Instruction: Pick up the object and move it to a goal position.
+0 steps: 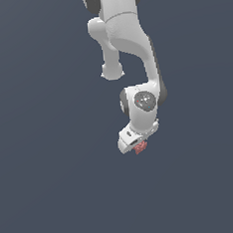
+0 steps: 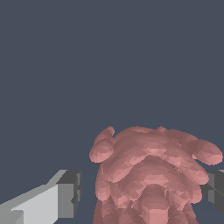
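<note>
The object is a bumpy reddish-pink clump. In the wrist view it fills the space between my two grey fingertips. One fingertip stands a narrow gap away from it, and the other is at its opposite side, partly hidden behind it. In the exterior view the object peeks out just below the white gripper, which is tilted at the end of the arm. The jaws stand wide apart, astride the clump.
The white arm comes down from the upper middle of the exterior view. Around it is only a plain dark grey-blue surface. No goal marker shows.
</note>
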